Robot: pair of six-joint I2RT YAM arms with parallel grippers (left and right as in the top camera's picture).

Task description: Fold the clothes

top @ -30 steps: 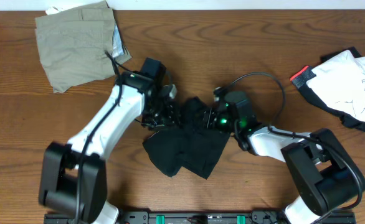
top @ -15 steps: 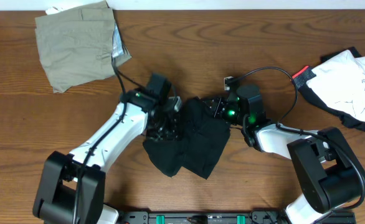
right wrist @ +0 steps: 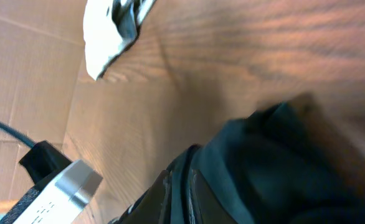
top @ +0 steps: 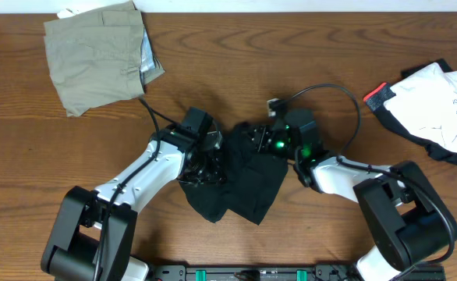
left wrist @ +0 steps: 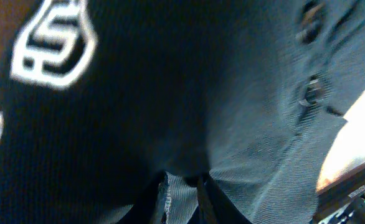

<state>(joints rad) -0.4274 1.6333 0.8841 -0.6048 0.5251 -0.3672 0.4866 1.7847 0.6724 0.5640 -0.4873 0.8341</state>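
- Black shirt (top: 242, 191): crumpled heap at mid-tabletop (top: 306, 47), toward the front edge, not yet spread flat.
- Left gripper (top: 210, 154): clamped on a bunched pinch of the shirt near its buttons (left wrist: 308, 93). It probably holds several layers, so a lift could drag the whole heap.
- Right gripper (top: 258, 139): closed on a fold at the shirt's far edge. The hold looks thin and may slip.
- The two grips sit near each other, so an uneven pull could twist the cloth.

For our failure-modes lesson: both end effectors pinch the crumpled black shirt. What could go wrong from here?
1. The black T-shirt is bunched, so the left end effector may pinch several layers and lift a lump.
2. The right end effector grips close by; pulling apart could slip fabric free.
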